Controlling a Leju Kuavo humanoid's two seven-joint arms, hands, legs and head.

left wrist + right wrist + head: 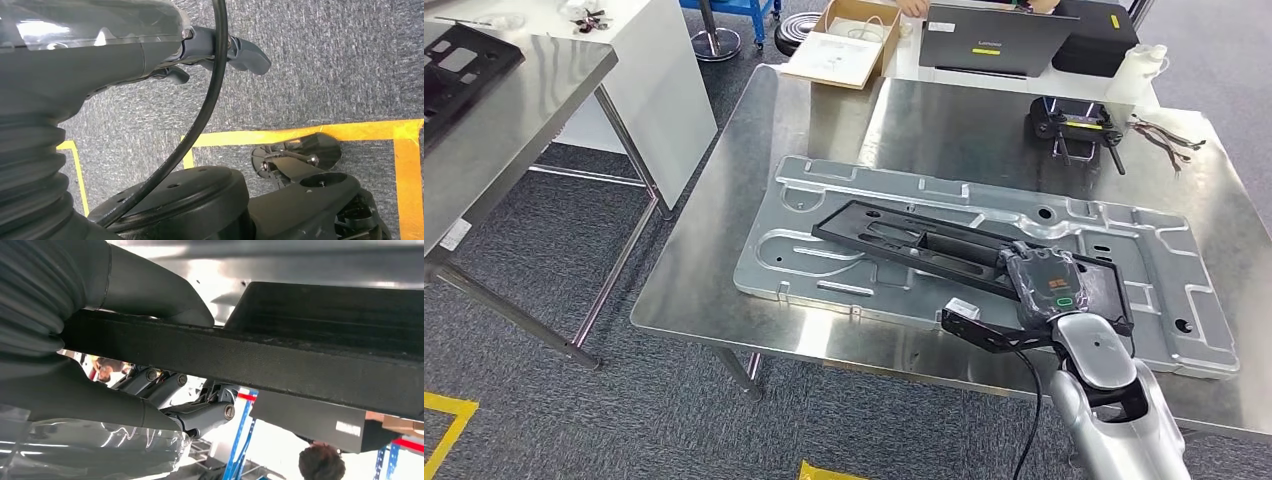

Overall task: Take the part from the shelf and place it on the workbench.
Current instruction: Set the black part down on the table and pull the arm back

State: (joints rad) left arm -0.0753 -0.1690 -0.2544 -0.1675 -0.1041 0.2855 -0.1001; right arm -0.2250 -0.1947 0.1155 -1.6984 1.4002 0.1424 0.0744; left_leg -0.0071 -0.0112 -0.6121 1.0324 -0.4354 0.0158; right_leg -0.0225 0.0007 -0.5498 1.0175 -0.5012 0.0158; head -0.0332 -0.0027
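The part is a long black plastic frame [904, 240]. It lies slanted over a large pressed silver metal panel [824, 190] on the steel workbench [714, 270]. My right hand [1049, 285] grips the frame's near right end. In the right wrist view the thumb [150, 295] lies on one side of the frame's black edge [250, 360] and the darker fingers [200, 415] on the other. My left hand [215, 55] hangs over the grey carpet, holding nothing, its fingers apart.
A laptop [989, 40], an open cardboard box [844, 45], a white jug [1139, 70], a black device [1074, 125] and loose cables [1164, 135] sit at the bench's far side. A second steel table [514, 110] stands left, carrying another black frame [459, 65].
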